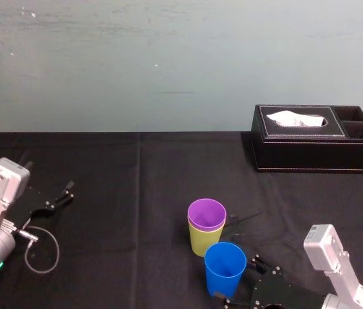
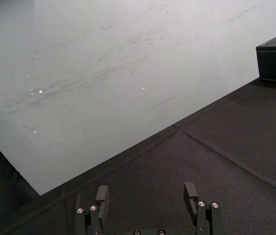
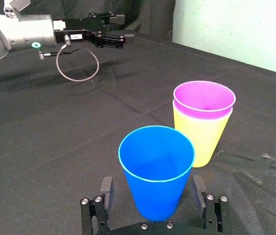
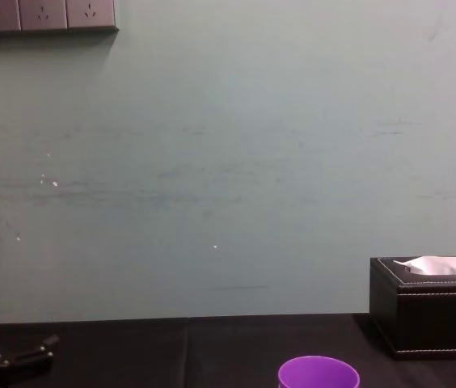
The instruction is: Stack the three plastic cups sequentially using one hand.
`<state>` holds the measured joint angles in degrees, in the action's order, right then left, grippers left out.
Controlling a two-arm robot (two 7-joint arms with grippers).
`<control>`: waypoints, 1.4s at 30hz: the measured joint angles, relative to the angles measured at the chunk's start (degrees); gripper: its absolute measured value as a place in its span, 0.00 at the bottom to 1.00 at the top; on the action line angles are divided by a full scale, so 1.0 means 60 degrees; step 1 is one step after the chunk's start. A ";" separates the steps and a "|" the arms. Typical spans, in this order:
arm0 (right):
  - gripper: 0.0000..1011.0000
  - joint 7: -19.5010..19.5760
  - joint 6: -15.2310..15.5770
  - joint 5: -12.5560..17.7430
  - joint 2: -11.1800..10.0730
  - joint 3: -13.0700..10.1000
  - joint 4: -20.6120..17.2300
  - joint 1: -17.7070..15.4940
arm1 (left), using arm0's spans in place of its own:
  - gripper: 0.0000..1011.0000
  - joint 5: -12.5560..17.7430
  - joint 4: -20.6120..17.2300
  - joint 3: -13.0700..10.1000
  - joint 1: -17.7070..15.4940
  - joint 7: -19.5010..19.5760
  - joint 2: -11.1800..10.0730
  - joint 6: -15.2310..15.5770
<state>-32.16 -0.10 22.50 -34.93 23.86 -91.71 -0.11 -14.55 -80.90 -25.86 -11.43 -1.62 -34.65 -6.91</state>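
test lab: black-draped table (image 1: 104,193), bare wall (image 1: 168,64)

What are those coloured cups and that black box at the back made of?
The blue cup, purple cup and yellow-green cup: seemingly thin plastic, smooth with a soft sheen and even colour. The tissue box: probably leather or imitation leather, matte black with pale stitching along the edges. The right gripper stands with open jaws either side of the blue cup.

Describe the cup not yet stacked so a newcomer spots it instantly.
On the black table, right of the parked left gripper and in front of the black tissue box, the purple cup sits nested in the yellow-green cup. Just nearer the robot, between the open fingers of the right gripper, stands the blue cup: the only bright blue one, upright and alone.
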 joint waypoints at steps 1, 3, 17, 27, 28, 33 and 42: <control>0.99 0.0008 0.0003 -0.0004 0.0014 0.0008 0.0009 0.0011 | 0.99 0.0000 0.0000 0.0000 0.0000 0.0000 0.0000 0.0000; 0.99 0.0034 0.0015 -0.0026 0.0052 0.0034 0.0028 0.0035 | 0.99 0.0000 0.0000 0.0000 0.0000 0.0000 0.0000 0.0000; 0.99 0.0147 0.0033 -0.0150 0.0304 0.0172 0.0223 0.0237 | 0.99 0.0000 0.0000 0.0001 0.0000 0.0000 0.0000 0.0001; 0.99 0.0173 0.0039 -0.0186 0.0461 0.0230 0.0389 0.0338 | 0.99 0.0000 0.0000 0.0000 0.0000 0.0000 0.0000 0.0000; 0.99 0.0180 0.0037 -0.0191 0.0485 0.0238 0.0420 0.0352 | 0.99 0.0000 0.0000 0.0000 -0.0001 0.0000 0.0000 0.0001; 0.99 0.0246 0.0029 -0.0240 0.0546 0.0255 0.0471 0.0381 | 0.99 0.0000 0.0000 0.0000 0.0000 0.0000 0.0000 0.0000; 0.99 0.0244 0.0018 -0.0240 0.0545 0.0256 0.0474 0.0382 | 0.99 0.0000 0.0000 0.0000 0.0000 0.0000 0.0000 0.0000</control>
<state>-30.69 0.00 21.06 -31.65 25.40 -88.87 2.18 -14.55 -80.90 -25.86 -11.43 -1.62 -34.65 -6.91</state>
